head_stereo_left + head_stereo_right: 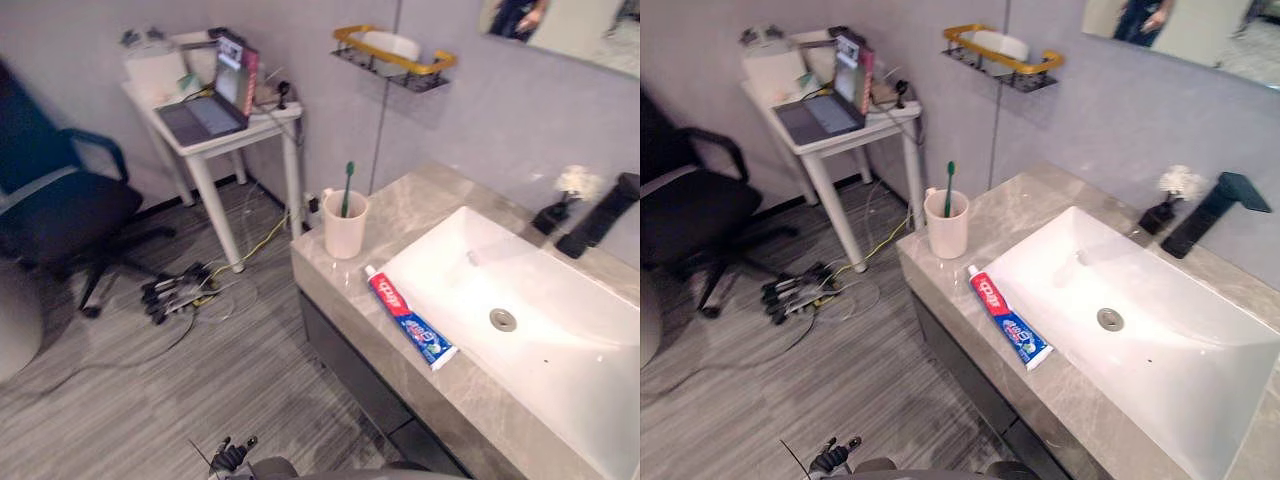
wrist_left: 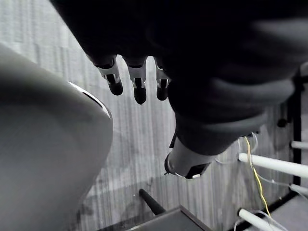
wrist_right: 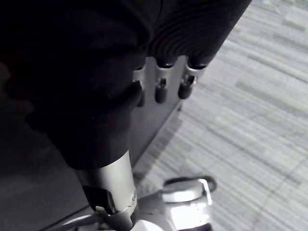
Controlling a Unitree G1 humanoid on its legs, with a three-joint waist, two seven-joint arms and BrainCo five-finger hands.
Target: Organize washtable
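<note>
Grey walls and a grey wood-grain floor (image 1: 230, 390) enclose a washroom. A marble counter (image 1: 335, 285) runs along the right-hand wall with a white basin (image 1: 570, 290) sunk into it. A black faucet (image 1: 600, 215) stands at the back, beside a small white flower in a dark holder (image 1: 565, 195). A mirror (image 1: 580, 30) hangs above.

A cream cup (image 1: 345, 230) stands upright near the counter's far corner, with a green toothbrush (image 1: 348, 188) standing in it. A red and blue toothpaste tube (image 1: 410, 318) lies flat on the counter, just beside the basin's rim, with its white cap end towards the cup. A black wall shelf with a gold rail (image 1: 395, 55) holds a white dish. Further off, a white side table (image 1: 255, 130) carries an open laptop (image 1: 215, 100), and a dark office chair (image 1: 60, 205) stands on the floor.

The left wrist view looks down on floorboards and the table's white legs (image 2: 269, 163). The right wrist view takes in a dark flat panel and the floor beside it.

The left hand (image 2: 192, 82) hangs over the floor, well apart from the counter. Its fingers (image 2: 139, 91) are straight, side by side, and hold nothing, and its thumb (image 2: 190, 161) is apart from them. The right hand (image 3: 96, 86) hangs the same way, fingers (image 3: 161, 91) straight in a row, thumb (image 3: 113, 192) off to one side, empty.
</note>
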